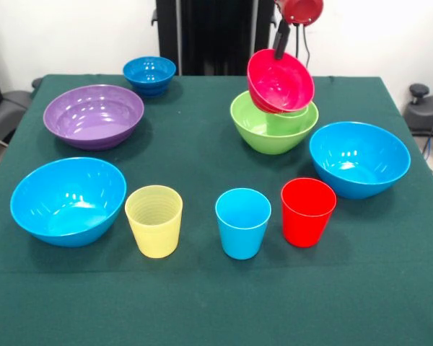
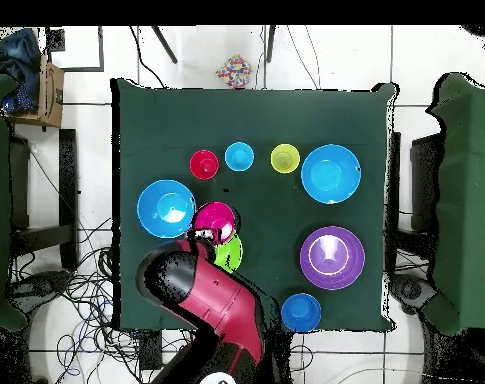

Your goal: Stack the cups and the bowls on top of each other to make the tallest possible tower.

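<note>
The pink-red bowl (image 1: 281,81) hangs tilted over the lime-green bowl (image 1: 273,128), pinched at its upper rim by the gripper (image 1: 280,47), whose fingers are closed on it. Light, stiff, glossy plastic (likely slippery): hold thin rims, not curved walls.

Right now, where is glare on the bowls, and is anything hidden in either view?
Front view: white glare spots inside the purple bowl and both large blue bowls. Overhead view: the arm covers much of the lime-green bowl; the pink-red bowl stays visible.
</note>
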`<state>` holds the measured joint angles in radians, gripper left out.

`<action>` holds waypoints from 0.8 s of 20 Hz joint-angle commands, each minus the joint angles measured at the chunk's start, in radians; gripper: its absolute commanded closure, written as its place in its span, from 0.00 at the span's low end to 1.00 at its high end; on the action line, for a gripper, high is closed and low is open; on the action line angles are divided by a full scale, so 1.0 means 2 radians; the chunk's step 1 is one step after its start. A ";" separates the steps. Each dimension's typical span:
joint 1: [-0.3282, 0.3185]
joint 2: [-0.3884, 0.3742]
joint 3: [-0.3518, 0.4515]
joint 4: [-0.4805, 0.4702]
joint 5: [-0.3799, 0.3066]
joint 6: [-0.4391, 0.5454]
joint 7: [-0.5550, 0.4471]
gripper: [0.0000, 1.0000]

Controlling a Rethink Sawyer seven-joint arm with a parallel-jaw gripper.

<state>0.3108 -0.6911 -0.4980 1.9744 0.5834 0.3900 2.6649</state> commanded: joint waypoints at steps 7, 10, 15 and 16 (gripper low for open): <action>0.002 0.019 0.016 -0.033 0.013 0.052 0.123 1.00; 0.012 0.030 0.003 -0.043 0.007 0.068 0.132 1.00; 0.050 0.078 -0.057 -0.100 -0.030 0.137 0.139 1.00; 0.052 0.083 -0.061 -0.108 -0.038 0.144 0.126 1.00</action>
<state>0.3657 -0.6299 -0.5964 1.8952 0.5826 0.4701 2.6871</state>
